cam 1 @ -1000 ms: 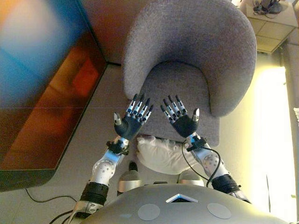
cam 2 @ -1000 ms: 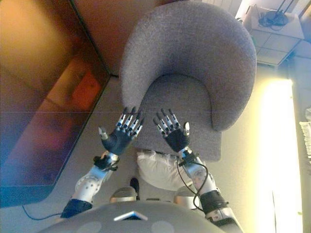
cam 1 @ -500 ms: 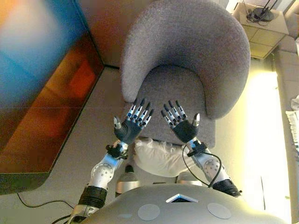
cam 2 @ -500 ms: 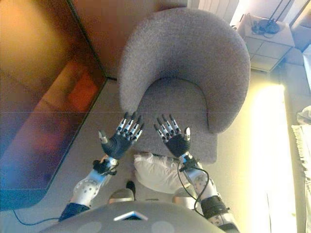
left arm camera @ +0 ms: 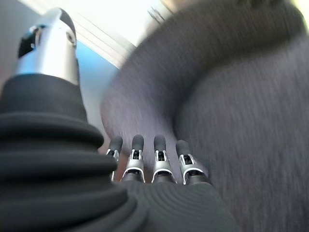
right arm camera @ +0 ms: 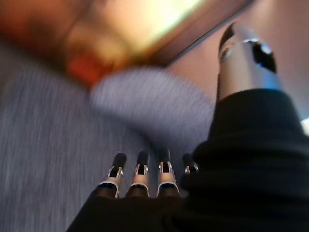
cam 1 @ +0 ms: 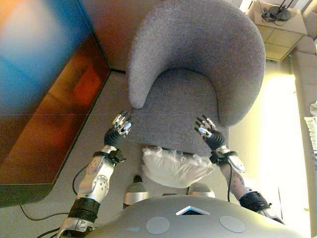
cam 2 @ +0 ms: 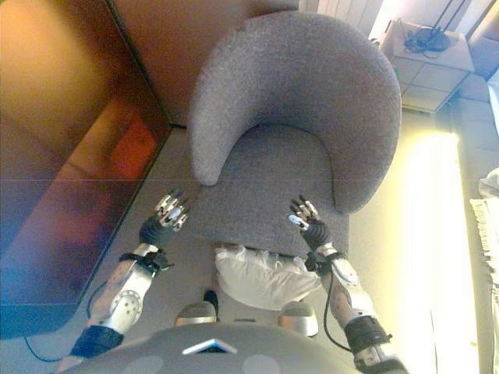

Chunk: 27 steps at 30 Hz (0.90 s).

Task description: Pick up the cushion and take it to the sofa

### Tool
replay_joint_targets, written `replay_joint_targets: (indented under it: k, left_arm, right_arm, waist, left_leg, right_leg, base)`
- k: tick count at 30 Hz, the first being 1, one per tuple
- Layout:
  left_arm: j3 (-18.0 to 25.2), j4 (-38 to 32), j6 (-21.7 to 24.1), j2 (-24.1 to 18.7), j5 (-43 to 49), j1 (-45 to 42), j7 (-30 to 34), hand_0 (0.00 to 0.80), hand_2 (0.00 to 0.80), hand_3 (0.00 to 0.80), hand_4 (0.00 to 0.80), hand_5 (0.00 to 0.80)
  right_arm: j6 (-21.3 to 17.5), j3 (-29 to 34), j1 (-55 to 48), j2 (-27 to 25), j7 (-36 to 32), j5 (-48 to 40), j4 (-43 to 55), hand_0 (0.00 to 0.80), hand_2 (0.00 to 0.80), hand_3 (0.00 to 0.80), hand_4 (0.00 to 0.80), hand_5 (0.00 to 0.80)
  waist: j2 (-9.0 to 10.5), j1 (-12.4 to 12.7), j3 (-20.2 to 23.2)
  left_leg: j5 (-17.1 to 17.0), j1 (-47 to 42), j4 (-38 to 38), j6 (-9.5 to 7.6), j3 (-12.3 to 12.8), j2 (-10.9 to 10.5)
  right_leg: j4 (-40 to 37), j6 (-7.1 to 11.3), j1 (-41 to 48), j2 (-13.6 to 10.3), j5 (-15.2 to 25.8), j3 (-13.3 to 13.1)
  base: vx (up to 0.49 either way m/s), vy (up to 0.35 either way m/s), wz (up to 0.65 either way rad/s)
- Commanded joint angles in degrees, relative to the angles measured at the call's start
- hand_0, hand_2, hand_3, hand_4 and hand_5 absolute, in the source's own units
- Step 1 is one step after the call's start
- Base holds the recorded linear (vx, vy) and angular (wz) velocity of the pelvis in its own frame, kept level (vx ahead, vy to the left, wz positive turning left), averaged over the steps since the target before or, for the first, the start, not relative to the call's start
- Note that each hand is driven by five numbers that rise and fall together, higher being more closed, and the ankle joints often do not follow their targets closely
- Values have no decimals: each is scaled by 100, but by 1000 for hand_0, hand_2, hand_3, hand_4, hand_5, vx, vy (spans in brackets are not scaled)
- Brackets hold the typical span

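Note:
A white cushion (cam 1: 173, 166) lies crumpled just in front of the grey armchair's seat (cam 1: 173, 109), between my two arms; neither hand touches it. My left hand (cam 1: 118, 130) is open beside the seat's front left corner, fingers straight in the left wrist view (left arm camera: 145, 159). My right hand (cam 1: 208, 135) is open over the seat's front right corner, fingers straight in the right wrist view (right arm camera: 140, 169). Both hands are empty. The armchair's curved back (cam 2: 304, 78) rises beyond the seat.
A large dark glossy panel (cam 1: 44, 89) fills the left side, close to my left arm. A white low cabinet (cam 1: 277, 22) stands at the far right behind the chair. A brightly lit strip of floor (cam 1: 285, 148) runs along the right.
Both hands have moved apart and lower, from side by side over the seat's middle to its front corners. The cushion has stayed where it was.

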<state>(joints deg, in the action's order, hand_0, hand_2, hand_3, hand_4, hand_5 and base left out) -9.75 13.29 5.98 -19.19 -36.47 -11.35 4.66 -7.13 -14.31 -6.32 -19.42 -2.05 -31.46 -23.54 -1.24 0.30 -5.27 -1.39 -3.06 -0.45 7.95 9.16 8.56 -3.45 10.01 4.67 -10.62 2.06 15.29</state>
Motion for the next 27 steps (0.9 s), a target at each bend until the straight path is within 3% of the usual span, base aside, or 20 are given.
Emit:
replay_joint_targets:
  k: [1, 9, 12, 16, 21, 27]
  left_arm:
    - [-46, 236, 406, -252, 661, 483, -327, 0, 0, 0, 0, 0]
    - [-368, 1421, 696, -245, 1321, 878, -676, 0, 0, 0, 0, 0]
    - [-551, 1688, 824, -321, 1248, 1325, -791, 0, 0, 0, 0, 0]
    - [-893, 2113, 995, -347, 1126, 2159, -1116, 0, 0, 0, 0, 0]
    - [-973, 2392, 1139, -303, 955, 2659, -1359, 0, 0, 0, 0, 0]
    - [-969, 3133, 1153, -139, 877, 3222, -1355, 0, 0, 0, 0, 0]
  right_arm:
    - [-437, 17, 382, 28, 712, 491, -121, 0, 0, 0, 0, 0]
    - [-382, 210, 804, 108, 1544, 687, -1249, 0, 0, 0, 0, 0]
    - [-551, 258, 1308, 7, 1912, 606, -1718, 0, 0, 0, 0, 0]
    - [-760, 261, 2120, -47, 2454, 550, -2397, 0, 0, 0, 0, 0]
    - [-529, 220, 2689, -181, 3003, 725, -2779, 0, 0, 0, 0, 0]
    - [-537, 419, 3189, -393, 2720, 251, -3678, 0, 0, 0, 0, 0]
  waist:
    - [218, 81, -180]
    - [228, 165, -469]
    - [181, 299, -773]
    - [66, 263, -1265]
    - [8, 114, -1612]
    - [-106, 36, -1768]
  left_leg:
    - [289, 579, 1072, 77, -138, 274]
    - [545, 870, 1440, -20, -145, 142]
    - [573, 1453, 1743, -94, -149, 105]
    - [719, 2332, 2445, -67, -388, 150]
    - [767, 3228, 3067, 102, -523, 363]
    - [888, 4057, 3634, 68, -681, 468]
  right_leg:
    - [769, 133, -322, -519, -81, -242]
    - [1054, 372, -624, -971, 74, -275]
    - [1521, 331, -1154, -1215, 112, -169]
    - [2195, 235, -2256, -1466, 242, -634]
    - [2582, 308, -3111, -1324, 140, -868]
    - [3554, 207, -4077, -1192, -283, -1042]
  base:
    - [14, 55, 3]
    - [-14, 48, 2]
    - [-292, 59, -8]
    - [-287, -22, -20]
    - [-148, -45, -9]
    - [-77, -24, 0]
